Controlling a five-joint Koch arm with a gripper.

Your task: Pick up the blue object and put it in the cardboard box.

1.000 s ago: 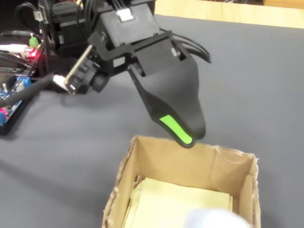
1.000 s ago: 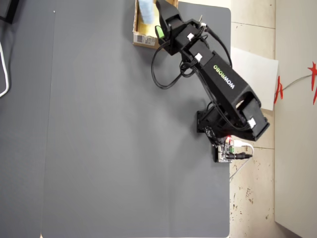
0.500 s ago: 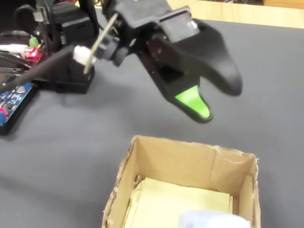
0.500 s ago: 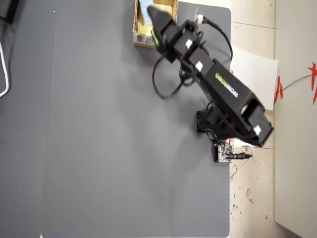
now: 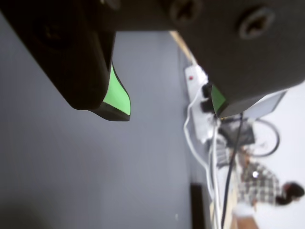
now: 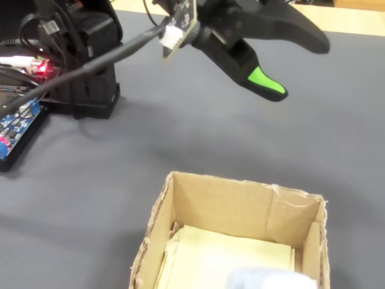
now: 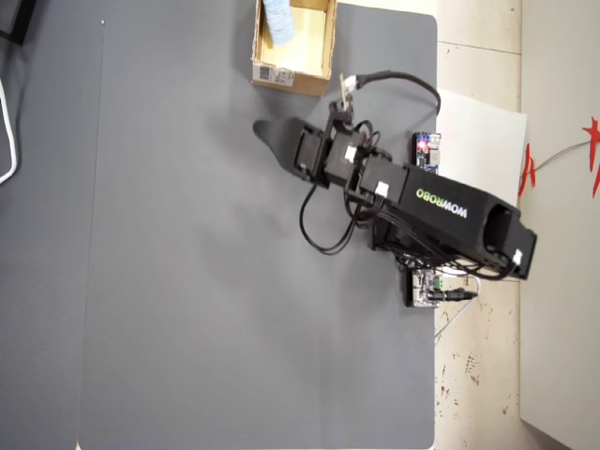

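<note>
Grey counter otherwise bare; blue object already inside cardboard box; tool spread apart, empty, clear of box; apparently nothing left but retreat.

Black hand with green pads, brown box with pale yellow inside and white label, light-blue block, dark grey table.

Dark grey matte surface, mostly bare. Cardboard box sits at its top edge in the overhead view. Black arm base stands near the right edge, small circuit board just beside it.
</note>
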